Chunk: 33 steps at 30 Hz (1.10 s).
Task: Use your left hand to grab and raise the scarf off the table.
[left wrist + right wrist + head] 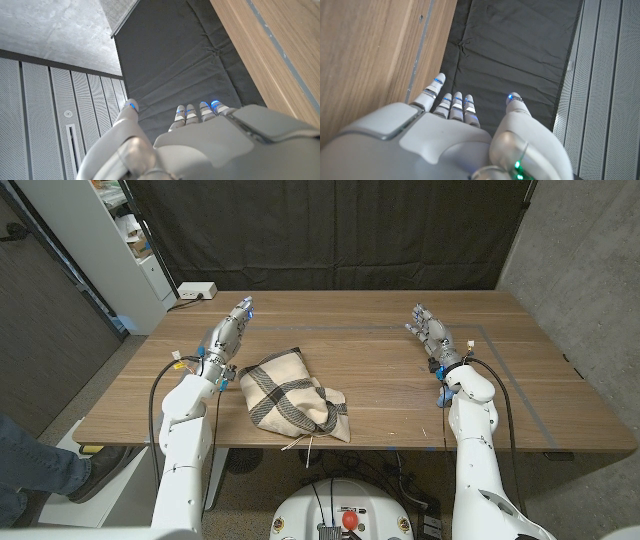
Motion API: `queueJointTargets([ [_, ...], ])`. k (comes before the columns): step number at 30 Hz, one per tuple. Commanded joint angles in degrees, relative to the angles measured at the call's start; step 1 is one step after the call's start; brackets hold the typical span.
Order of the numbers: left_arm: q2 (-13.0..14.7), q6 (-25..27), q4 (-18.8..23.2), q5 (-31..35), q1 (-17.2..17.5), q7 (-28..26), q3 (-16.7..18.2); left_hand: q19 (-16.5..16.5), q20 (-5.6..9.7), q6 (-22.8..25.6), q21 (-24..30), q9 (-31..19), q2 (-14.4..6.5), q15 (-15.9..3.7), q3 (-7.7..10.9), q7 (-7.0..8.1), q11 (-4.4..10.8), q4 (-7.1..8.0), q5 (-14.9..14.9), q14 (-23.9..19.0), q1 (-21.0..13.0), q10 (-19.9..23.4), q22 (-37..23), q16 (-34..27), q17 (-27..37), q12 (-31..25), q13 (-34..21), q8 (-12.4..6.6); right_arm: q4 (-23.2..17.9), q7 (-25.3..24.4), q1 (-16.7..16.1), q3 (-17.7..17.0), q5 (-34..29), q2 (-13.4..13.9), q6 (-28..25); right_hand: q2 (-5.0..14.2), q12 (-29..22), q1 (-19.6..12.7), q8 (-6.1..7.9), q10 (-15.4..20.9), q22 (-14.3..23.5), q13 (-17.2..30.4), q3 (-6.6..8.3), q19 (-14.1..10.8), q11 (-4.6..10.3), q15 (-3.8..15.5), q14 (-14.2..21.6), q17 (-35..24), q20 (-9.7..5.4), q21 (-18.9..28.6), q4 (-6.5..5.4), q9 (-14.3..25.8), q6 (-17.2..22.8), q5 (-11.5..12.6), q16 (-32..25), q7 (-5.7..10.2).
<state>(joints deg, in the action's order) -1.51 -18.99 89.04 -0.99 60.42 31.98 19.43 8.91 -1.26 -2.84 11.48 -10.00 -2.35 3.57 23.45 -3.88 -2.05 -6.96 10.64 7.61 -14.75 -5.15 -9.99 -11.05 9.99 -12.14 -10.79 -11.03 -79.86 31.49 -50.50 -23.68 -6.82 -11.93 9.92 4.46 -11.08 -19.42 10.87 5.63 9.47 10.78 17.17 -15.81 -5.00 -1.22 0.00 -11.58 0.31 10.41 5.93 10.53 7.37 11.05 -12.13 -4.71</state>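
A cream scarf [290, 397] with dark plaid stripes lies bunched near the table's front edge, left of centre, with a few fringe threads hanging over the edge. My left hand [228, 335] stands just left of and behind it, apart from the cloth, fingers straight and holding nothing. In the left wrist view the left hand [200, 140] points toward the dark curtain. My right hand [432, 335] is far to the right, fingers apart and empty; the right wrist view shows the right hand [455, 135] beside the table edge.
The wooden table [380, 380] carries a line of blue tape [500, 370] on its right side. A white power strip [196, 291] sits at the back left corner. A black curtain [330, 230] hangs behind. A person's leg and shoe [60, 465] show at the lower left.
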Motion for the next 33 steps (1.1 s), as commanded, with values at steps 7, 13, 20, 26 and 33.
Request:
queueJointTargets([
  [7, -0.43, -6.38, 1.40, -0.43, 2.72, 1.41, -0.34, 0.04, -0.39, 0.65, 0.17, -0.23, -0.33, -0.06, -0.09, -0.30, 0.17, -0.31, 0.01, -0.46, -0.48, 0.53, -0.31, -0.16, 0.26, -0.58, -0.20, -0.17, 0.27, -0.50, 0.06, 0.68, 0.27, -0.10, 0.68, 0.46, -0.22, -0.30, 0.35, 0.25, 0.20, 0.14, 0.10, 0.32, 0.07, -0.26, -0.10, -0.30, -0.10, 0.29, 0.19, 0.29, 0.36, 0.57, 0.03, 0.46],
  [13, -0.26, -7.79, 0.89, -1.93, 2.99, 2.75, -0.33, -0.05, -0.50, 0.96, 0.18, -0.22, -0.32, -0.15, -0.11, -0.16, -0.06, -0.36, 0.00, -0.70, -0.51, 0.80, -0.30, -0.17, 0.26, -0.64, -0.20, -0.22, -0.23, -0.92, -0.15, 0.86, 0.00, -0.30, 0.36, 0.46, -0.21, -0.32, 0.34, 0.23, 0.20, 0.14, 0.06, 0.38, 0.13, -0.28, -0.03, -0.29, -0.11, 0.28, 0.25, 0.29, 0.35, 0.58, 0.02, 0.48],
  [20, -0.12, -9.79, 1.17, -2.49, 3.61, 3.67, -0.41, -0.18, -0.62, 1.27, 0.20, -0.21, -0.31, -0.13, -0.14, -0.14, 0.03, -0.42, -0.01, -0.93, -0.55, 1.06, -0.30, -0.18, 0.26, -0.68, -0.20, -0.26, -1.17, -1.09, -0.65, 1.08, -0.15, -0.39, 0.25, 0.50, -0.24, -0.30, 0.34, 0.30, 0.20, 0.14, 0.02, 0.40, 0.07, -0.30, -0.07, -0.30, -0.08, 0.29, 0.28, 0.29, 0.37, 0.59, 0.06, 0.50],
  [26, -0.30, -11.20, 1.28, -3.50, 4.05, 4.39, -0.44, -0.28, -0.76, 1.48, 0.21, -0.20, -0.31, -0.20, -0.16, -0.11, 0.02, -0.46, -0.01, -1.04, -0.58, 1.21, -0.29, -0.17, 0.26, -0.70, -0.19, -0.28, -1.44, -1.27, -0.85, 1.30, -0.32, -0.38, 0.25, 0.53, -0.25, -0.28, 0.35, 0.33, 0.20, 0.14, -0.02, 0.41, 0.06, -0.31, -0.09, -0.30, -0.06, 0.30, 0.30, 0.29, 0.38, 0.59, 0.07, 0.48],
  [33, -0.37, -12.15, 1.85, -3.86, 4.76, 4.72, -0.28, -0.30, -0.83, 1.75, 0.19, -0.19, -0.29, -0.27, -0.19, -0.09, 0.04, -0.50, -0.02, -1.26, -0.60, 1.36, -0.29, -0.17, 0.26, -0.70, -0.19, -0.29, -1.23, -1.54, -0.62, 1.28, -0.14, -0.54, -0.02, 0.51, -0.25, -0.27, 0.35, 0.32, 0.20, 0.14, -0.06, 0.42, 0.08, -0.34, -0.07, -0.30, -0.05, 0.31, 0.35, 0.29, 0.41, 0.60, 0.08, 0.47],
])
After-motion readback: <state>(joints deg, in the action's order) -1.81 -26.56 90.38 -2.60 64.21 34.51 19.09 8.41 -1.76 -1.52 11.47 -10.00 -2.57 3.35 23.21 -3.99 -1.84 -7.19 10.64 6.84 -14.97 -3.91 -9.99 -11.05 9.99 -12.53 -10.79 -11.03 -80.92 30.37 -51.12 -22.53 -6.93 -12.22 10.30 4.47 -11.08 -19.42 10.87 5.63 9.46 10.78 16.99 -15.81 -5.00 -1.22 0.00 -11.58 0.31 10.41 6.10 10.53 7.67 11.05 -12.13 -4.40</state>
